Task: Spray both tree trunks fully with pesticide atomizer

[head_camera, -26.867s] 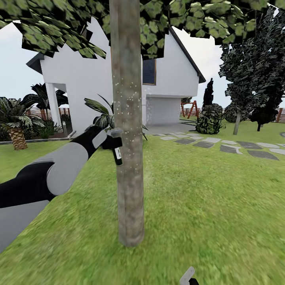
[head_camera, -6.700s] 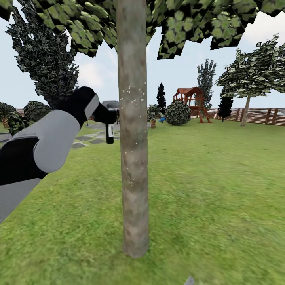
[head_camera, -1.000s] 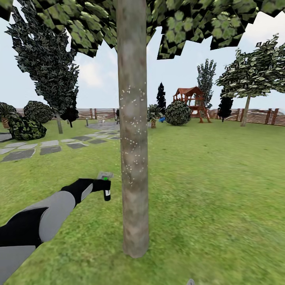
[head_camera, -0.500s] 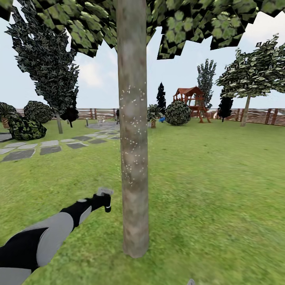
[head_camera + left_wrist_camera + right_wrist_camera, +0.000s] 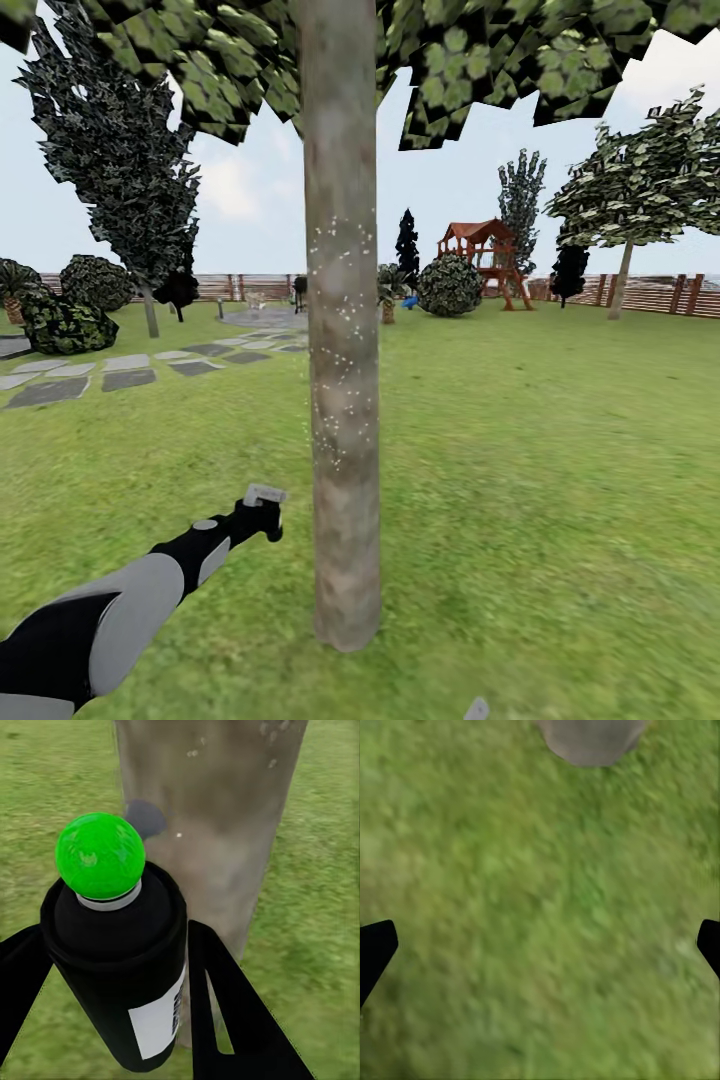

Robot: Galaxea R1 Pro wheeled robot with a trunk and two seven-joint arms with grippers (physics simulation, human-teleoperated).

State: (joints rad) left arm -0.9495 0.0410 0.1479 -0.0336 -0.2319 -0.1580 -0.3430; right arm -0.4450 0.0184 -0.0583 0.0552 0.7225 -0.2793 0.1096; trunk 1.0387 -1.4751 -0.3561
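Observation:
A mottled grey-brown tree trunk (image 5: 345, 400) rises just ahead, flecked with white specks from mid-height downward. My left gripper (image 5: 264, 512) hangs low beside its left side, shut on the pesticide atomizer (image 5: 265, 495). In the left wrist view the atomizer (image 5: 116, 967) is a dark can with a white label and a green dot (image 5: 100, 855), held between black fingers (image 5: 232, 1020) and facing the trunk (image 5: 217, 817). The second tree (image 5: 622, 280) stands far right by the fence. My right gripper (image 5: 540, 945) is open over grass, near the trunk's foot (image 5: 589, 735).
Lawn spreads all round. Stepping stones (image 5: 120, 370) lie to the left with dark shrubs (image 5: 65, 320) and a dark conifer (image 5: 130, 180). A wooden playset (image 5: 485, 260) and slat fence (image 5: 660, 295) stand far back. The right gripper's tip (image 5: 477, 710) shows at the bottom edge.
My left arm has sunk lower alongside the trunk with the atomizer still held. The white specks reach further down the bark. The view has swung far round.

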